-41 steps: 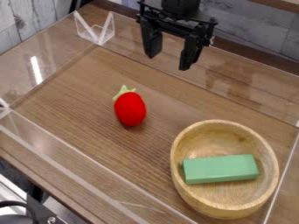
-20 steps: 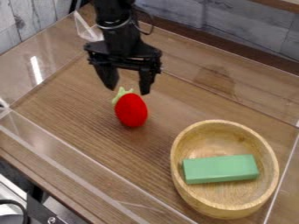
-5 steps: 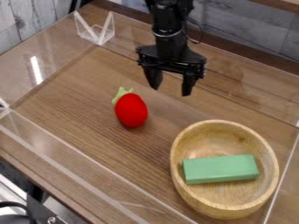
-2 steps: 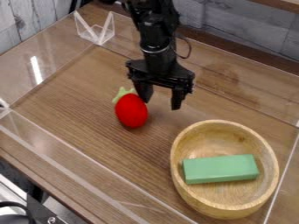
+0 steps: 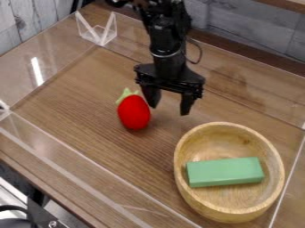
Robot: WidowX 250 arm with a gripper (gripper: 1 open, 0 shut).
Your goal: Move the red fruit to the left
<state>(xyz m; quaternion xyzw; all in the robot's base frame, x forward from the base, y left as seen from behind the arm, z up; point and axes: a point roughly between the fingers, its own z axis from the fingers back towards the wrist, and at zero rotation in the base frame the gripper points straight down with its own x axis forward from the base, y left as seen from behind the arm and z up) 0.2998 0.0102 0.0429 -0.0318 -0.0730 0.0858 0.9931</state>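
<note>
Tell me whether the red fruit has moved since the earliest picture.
No. The red fruit lies at the same distance left of the wooden bowl as before; only the open claw has shifted.

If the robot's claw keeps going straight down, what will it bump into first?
Probably just the brown wooden table. The open black gripper points down just right of the small red strawberry-shaped fruit; depth is unclear, so a finger might brush it.
</note>
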